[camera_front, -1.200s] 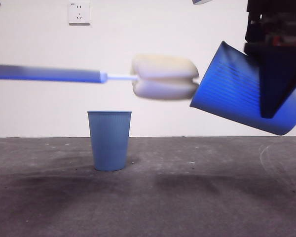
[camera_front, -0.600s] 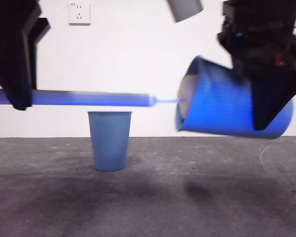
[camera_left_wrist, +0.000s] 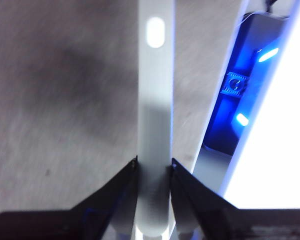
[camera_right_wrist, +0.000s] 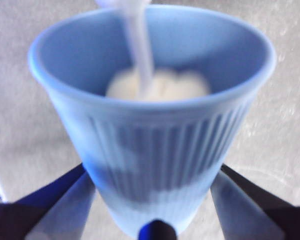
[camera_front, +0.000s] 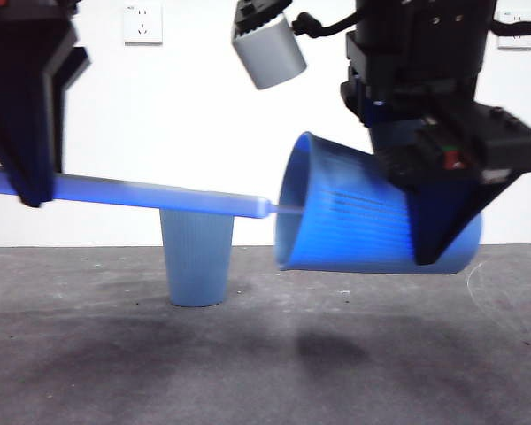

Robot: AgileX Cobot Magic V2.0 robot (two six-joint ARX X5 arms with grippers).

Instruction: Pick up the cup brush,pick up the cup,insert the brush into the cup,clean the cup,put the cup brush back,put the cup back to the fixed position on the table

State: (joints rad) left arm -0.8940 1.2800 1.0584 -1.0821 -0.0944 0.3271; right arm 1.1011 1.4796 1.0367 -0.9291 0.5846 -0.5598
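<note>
**Blue cup held on its side, brush head inside**

Blue ribbed plastic: the cup hangs above the table, tipped nearly on its side. The right gripper clamps it near the base, one jaw on each flank of the ribbed wall, as the right wrist view shows.

The brush runs almost level into the cup's mouth. Its cream sponge head sits deep inside, near the bottom; in the front view only the thin white neck shows at the rim. The grey handle reaches away from the cup to the left gripper, whose jaws are pressed tight on it from both sides. The handle carries a small oval glare, seen in the left wrist view.

A second cup stands upright on the table below the handle, between the two grippers, and touches neither the brush nor the held cup. A shadow lies on the table under the held cup.

Behind the cup: a pale wall with a socket high up. A grey box on the right arm hangs above the cup's rim.
</note>
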